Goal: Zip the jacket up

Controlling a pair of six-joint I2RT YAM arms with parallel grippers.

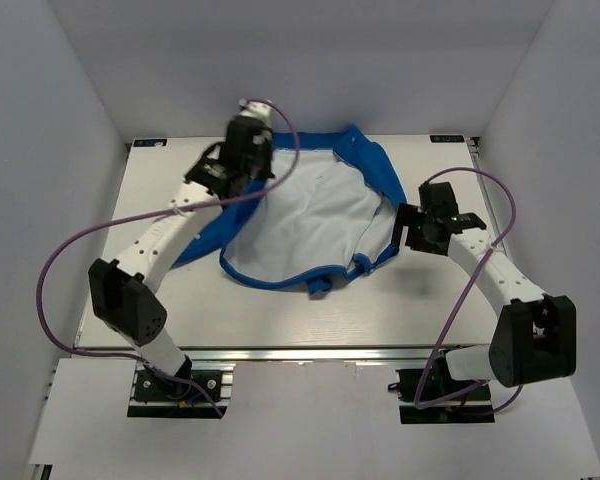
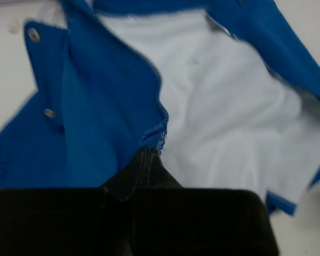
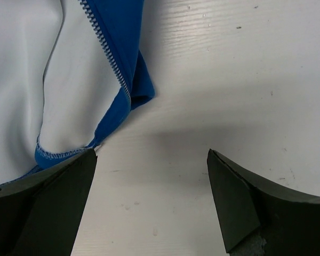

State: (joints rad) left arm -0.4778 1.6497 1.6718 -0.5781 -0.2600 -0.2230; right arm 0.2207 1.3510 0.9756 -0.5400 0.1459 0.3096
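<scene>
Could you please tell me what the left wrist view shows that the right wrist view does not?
Only the left wrist view: the left hand shut, apparently pinching the end of one zipper edge of the jacket, plus two metal snaps on a blue flap. Only the right wrist view: the right hand open over bare table, just beside the jacket's hem corner. Both: blue fabric, white lining and a row of zipper teeth.
</scene>
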